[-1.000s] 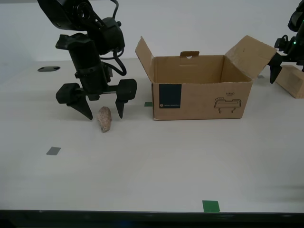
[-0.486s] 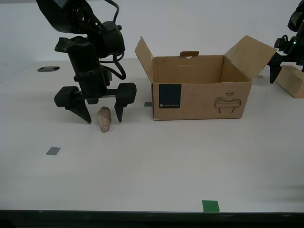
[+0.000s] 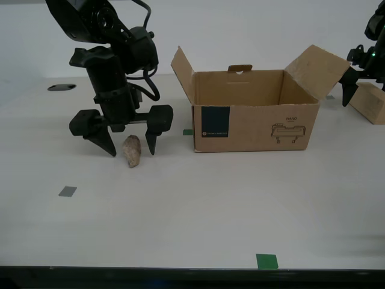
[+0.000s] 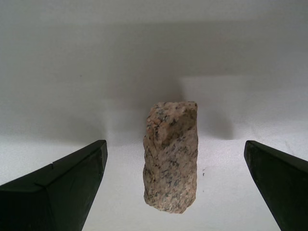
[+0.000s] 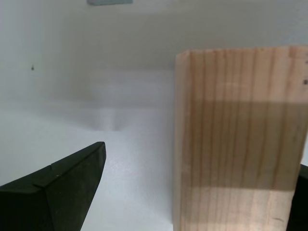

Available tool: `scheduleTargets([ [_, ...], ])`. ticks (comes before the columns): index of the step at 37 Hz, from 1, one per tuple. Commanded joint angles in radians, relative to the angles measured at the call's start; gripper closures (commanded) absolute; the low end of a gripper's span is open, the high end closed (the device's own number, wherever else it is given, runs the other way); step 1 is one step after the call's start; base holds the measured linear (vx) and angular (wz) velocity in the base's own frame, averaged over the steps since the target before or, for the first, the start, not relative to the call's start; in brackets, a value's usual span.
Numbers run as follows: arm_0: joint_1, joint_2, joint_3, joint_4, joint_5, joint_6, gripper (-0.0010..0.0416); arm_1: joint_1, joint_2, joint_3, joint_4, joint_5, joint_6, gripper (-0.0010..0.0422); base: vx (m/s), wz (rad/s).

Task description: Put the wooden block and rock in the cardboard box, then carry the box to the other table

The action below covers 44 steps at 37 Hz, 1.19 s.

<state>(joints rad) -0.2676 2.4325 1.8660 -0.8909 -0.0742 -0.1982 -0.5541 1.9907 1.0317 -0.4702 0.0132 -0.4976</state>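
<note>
The rock (image 3: 132, 151) lies on the table toward the exterior view's left, between the fingers of my second gripper (image 3: 131, 146), which is open and straddles it without touching. The second wrist view shows the rock (image 4: 171, 159) centred in my second gripper (image 4: 175, 192) with wide gaps on both sides. The cardboard box (image 3: 255, 120) stands open-topped in the middle, flaps spread. At the exterior view's right edge lies the wooden block (image 3: 368, 102), with my first gripper (image 3: 361, 95) open around it. In the first wrist view the block (image 5: 236, 139) sits nearer one finger. The other table is out of view.
The smooth off-white table (image 3: 198, 211) carries small markers: a grey square (image 3: 67, 191), a green square (image 3: 267, 261) near the front edge and another green one (image 3: 188, 132) beside the box. A dark round hole (image 3: 62, 87) sits at the back toward the exterior view's left.
My second gripper has sunk slightly around the rock since a second ago, then stayed still. The first arm, box and block have not moved.
</note>
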Motion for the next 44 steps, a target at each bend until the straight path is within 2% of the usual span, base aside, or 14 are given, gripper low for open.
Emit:
scheduleTargets([
  [1,-0.001,-0.001,-0.001,-0.008,0.003,-0.017,0.0016,-0.001,0.0,0.0,0.003,0.003,-0.004,0.0023,0.0,0.0],
  [7,-0.003,-0.001,-0.002,-0.011,0.049,-0.031,0.0016,-0.002,0.0,0.0,0.003,0.003,-0.005,0.0023,0.0,0.0],
  [15,-0.005,-0.001,-0.002,-0.019,0.055,-0.032,0.0016,-0.002,0.0,0.0,0.004,0.003,-0.005,0.0023,0.0,0.0],
  [19,-0.005,-0.001,-0.002,-0.019,0.081,-0.034,0.0016,-0.003,0.0,0.0,0.005,0.003,-0.004,0.0023,0.0,0.0],
  [39,-0.005,-0.001,-0.002,-0.018,0.081,-0.033,0.0016,-0.003,0.0,0.0,0.005,0.002,-0.008,0.0023,0.0,0.0],
  [44,-0.005,-0.001,-0.002,-0.018,0.081,-0.032,0.0016,-0.003,0.0,-0.001,0.008,-0.013,-0.013,0.0023,0.0,0.0],
])
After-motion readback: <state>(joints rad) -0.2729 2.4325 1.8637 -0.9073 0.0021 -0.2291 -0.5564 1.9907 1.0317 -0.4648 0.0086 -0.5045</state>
